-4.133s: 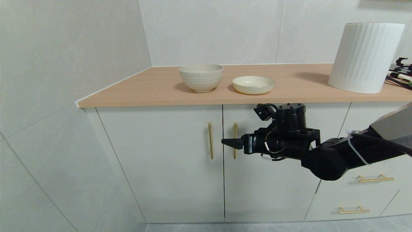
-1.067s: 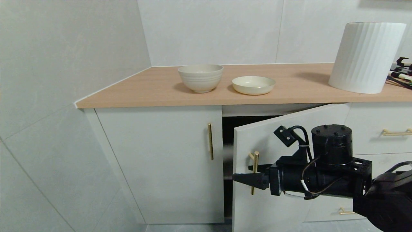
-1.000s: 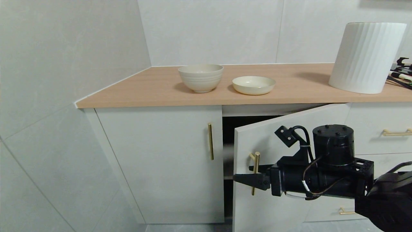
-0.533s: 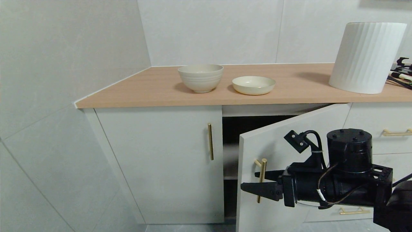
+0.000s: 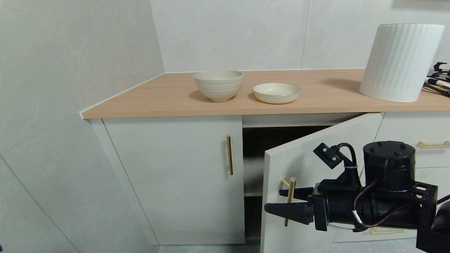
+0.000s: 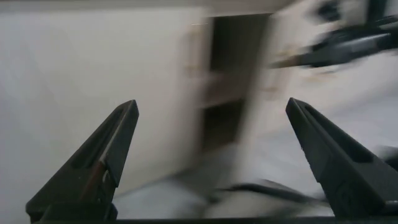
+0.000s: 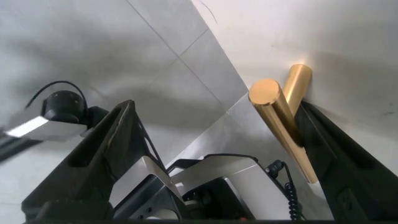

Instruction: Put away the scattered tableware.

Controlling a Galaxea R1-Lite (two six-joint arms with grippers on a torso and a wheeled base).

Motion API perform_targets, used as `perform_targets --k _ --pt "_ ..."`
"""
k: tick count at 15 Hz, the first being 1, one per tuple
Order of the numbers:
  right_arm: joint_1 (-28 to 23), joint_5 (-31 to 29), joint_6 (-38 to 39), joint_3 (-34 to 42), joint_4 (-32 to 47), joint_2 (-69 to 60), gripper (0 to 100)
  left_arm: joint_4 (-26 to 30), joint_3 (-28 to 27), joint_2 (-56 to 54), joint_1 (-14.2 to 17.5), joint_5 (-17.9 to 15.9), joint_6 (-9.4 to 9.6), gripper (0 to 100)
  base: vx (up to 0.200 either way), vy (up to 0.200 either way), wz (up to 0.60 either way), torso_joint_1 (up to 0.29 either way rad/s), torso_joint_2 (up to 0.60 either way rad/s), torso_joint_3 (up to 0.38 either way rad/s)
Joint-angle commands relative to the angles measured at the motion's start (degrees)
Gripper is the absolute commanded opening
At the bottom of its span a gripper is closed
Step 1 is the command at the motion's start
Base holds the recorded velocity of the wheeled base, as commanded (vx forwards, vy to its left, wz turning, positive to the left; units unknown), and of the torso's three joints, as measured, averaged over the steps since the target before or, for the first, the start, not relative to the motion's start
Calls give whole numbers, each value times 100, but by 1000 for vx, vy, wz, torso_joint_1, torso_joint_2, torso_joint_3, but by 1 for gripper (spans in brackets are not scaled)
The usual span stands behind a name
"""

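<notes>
**On the countertop, bowl and dish sitting above a half-open cabinet door**

On the wooden countertop [image 5: 168, 98], a cream ribbed bowl [image 5: 218, 85] is standing upright, and a shallow cream dish [image 5: 277, 92] is lying near it on the robot's right, the two apart. Below them, the right-hand cabinet door [image 5: 309, 151] is hanging partly open, showing a dark interior. The right gripper [image 5: 273, 200] is hovering at that door's gold bar handle [image 5: 291, 183]. Its fingers are spread, one on either side of the bar, and in the right wrist view the bar is lying close against one finger. The left-hand door [image 5: 175, 175] is sitting closed, its own gold handle [image 5: 229, 154] upright. The left gripper [image 6: 214, 162] is showing in its wrist view with fingers spread wide and nothing between them, facing the open cabinet from farther off. Further along the countertop on the robot's right, a tall white ribbed cylinder [image 5: 400, 63] is standing, with dark utensils [image 5: 437, 79] lying just beyond it. Drawers with gold handles [image 5: 432, 144] are sitting beneath.
</notes>
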Motion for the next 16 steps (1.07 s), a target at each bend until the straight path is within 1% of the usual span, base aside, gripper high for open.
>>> perform_targets --k 1,3,5,6,7,9,11,12,13,14,16 --pt "8 16 1 6 -22 -40 100 -774 -881 2861 -132 -1330 -393 100 0 0 0 0 0 0" --pt "8 16 1 24 -22 -49 100 -1029 -1057 3890 -527 -1383 -480 100 0 0 0 0 0 0" --pt "8 7 19 41 -22 -110 100 -1363 -1074 4839 -1072 -1418 -762 100 0 0 0 0 0 0" --pt "8 7 27 77 -22 -163 100 -1627 -1092 5287 -1301 -1418 -867 100 0 0 0 0 0 0" --pt "0 16 36 85 -22 -163 100 -1794 -1092 5489 -1389 -1418 -894 100 0 0 0 0 0 0" --pt "0 16 54 121 -14 -136 100 -2550 -977 6324 -1925 -1409 -911 100 0 0 0 0 0 0" --pt "0 16 54 182 -22 -128 100 -2998 -652 6702 -2039 -1383 -858 100 0 0 0 0 0 0" --pt "0 16 54 165 -22 -119 100 -3244 -591 6772 -2039 -1374 -920 100 0 0 0 0 0 0" --pt "0 16 54 173 -22 -110 100 -3341 -547 6790 -2065 -1374 -990 100 0 0 0 0 0 0" --pt "0 16 54 182 -22 -110 100 -3349 -538 6781 -2092 -1374 -1025 0 0 0 0 0 0 0" --pt "0 16 54 182 -22 -92 100 -3367 -582 6764 -2171 -1374 -1069 0 0 0 0 0 0 0"
